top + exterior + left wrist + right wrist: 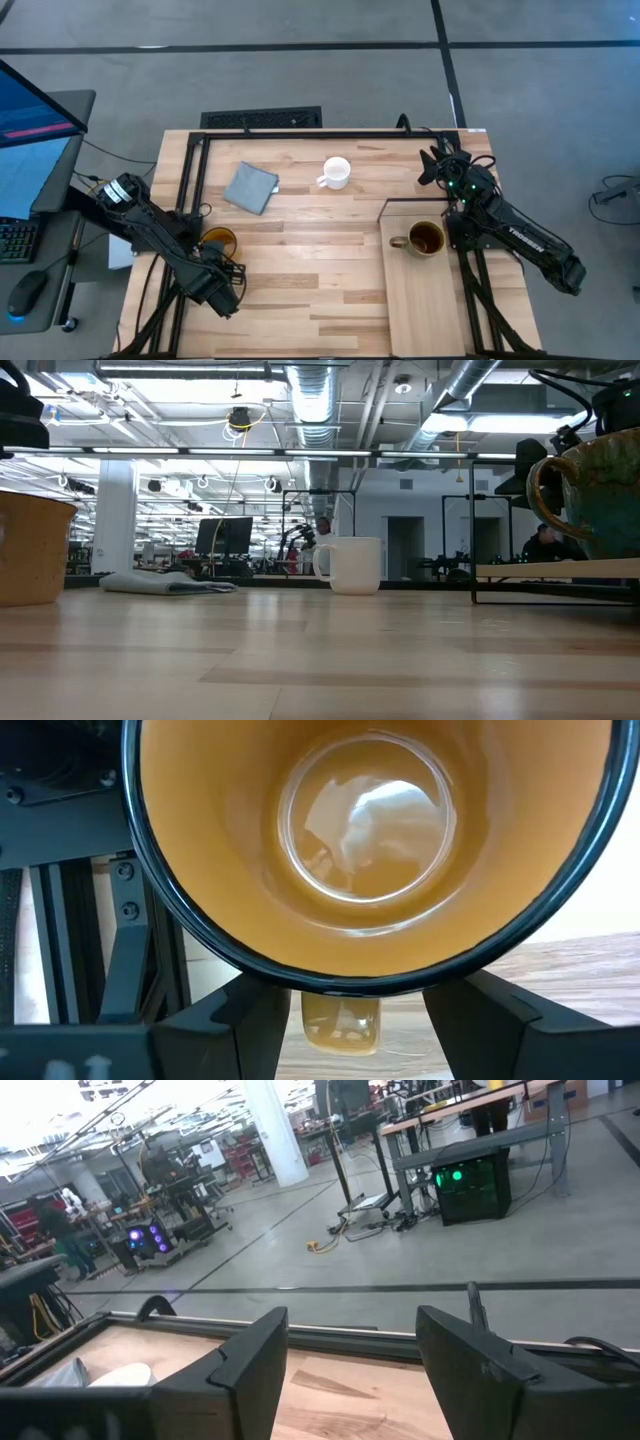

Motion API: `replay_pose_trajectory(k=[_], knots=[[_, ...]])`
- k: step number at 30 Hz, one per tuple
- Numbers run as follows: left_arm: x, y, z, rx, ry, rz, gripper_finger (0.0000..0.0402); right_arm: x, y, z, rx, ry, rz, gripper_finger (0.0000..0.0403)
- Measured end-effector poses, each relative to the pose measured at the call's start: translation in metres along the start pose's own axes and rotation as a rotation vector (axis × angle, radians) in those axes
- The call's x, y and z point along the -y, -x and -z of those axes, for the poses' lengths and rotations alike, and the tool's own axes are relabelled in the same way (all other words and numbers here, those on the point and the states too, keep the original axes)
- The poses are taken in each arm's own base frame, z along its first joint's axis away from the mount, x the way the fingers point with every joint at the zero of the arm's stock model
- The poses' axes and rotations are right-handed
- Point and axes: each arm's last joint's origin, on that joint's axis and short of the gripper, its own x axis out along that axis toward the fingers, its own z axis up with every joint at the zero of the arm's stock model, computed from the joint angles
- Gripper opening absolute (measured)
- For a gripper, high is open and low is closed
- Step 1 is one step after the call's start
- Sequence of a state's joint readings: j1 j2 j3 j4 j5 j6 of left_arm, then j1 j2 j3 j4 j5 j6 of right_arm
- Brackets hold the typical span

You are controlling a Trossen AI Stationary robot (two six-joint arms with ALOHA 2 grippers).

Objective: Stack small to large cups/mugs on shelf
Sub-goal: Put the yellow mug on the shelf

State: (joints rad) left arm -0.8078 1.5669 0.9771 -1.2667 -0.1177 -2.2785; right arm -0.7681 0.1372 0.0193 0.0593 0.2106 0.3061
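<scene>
Your left end effector (340,1020) straddles the empty yellow-orange mug (365,850), fingers apart; the right end effector (350,1370) gapes open beside the shelf's (425,310) empty brown mug (426,239).

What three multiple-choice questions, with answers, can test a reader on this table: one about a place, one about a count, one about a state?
1. Where is the brown mug?
A. On the shelf
B. On the cloth
C. On the floor

2. How many mugs are visible?
A. Two
B. Three
C. Five

3. How is the right gripper?
A. Shut on the white mug
B. Open, holding nothing
C. Shut on the cloth

Answers:
1 A: it stands on the pale board.
2 B: brown, white and yellow mug.
3 B: the right wrist view shows its fingers apart with nothing between.
</scene>
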Motion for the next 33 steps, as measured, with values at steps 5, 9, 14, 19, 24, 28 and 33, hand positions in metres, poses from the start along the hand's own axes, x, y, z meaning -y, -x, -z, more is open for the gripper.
replay_pose_trajectory(k=[5, 9, 14, 19, 24, 28, 33], knots=[[0.000, 0.000, 0.000, -0.001, 0.000, 0.000, 0.0155, 0.000, 0.000, 0.000, 0.000, 0.000, 0.000, 0.0244], [0.000, 0.000, 0.000, -0.001, -0.002, -0.005, 0.0105, 0.000, 0.000, 0.000, 0.000, 0.001, 0.000, 0.0244], [0.000, 0.000, 0.000, 0.000, -0.030, -0.004, 0.0084, 0.000, 0.000, 0.000, 0.000, 0.001, 0.000, 0.0244], [0.001, 0.000, 0.000, 0.022, -0.052, 0.025, 0.0092, 0.000, 0.000, 0.000, 0.000, 0.002, 0.000, 0.0244], [0.009, 0.000, -0.003, 0.069, -0.074, 0.114, 0.0085, 0.000, 0.000, 0.000, 0.000, 0.002, 0.000, 0.0244], [0.016, -0.001, -0.009, 0.072, -0.110, 0.129, 0.0084, 0.000, 0.000, 0.000, -0.001, 0.001, 0.000, 0.0244], [0.028, -0.004, -0.022, 0.082, -0.163, 0.140, 0.0084, 0.000, 0.000, 0.000, 0.000, 0.001, 0.000, 0.0244]])
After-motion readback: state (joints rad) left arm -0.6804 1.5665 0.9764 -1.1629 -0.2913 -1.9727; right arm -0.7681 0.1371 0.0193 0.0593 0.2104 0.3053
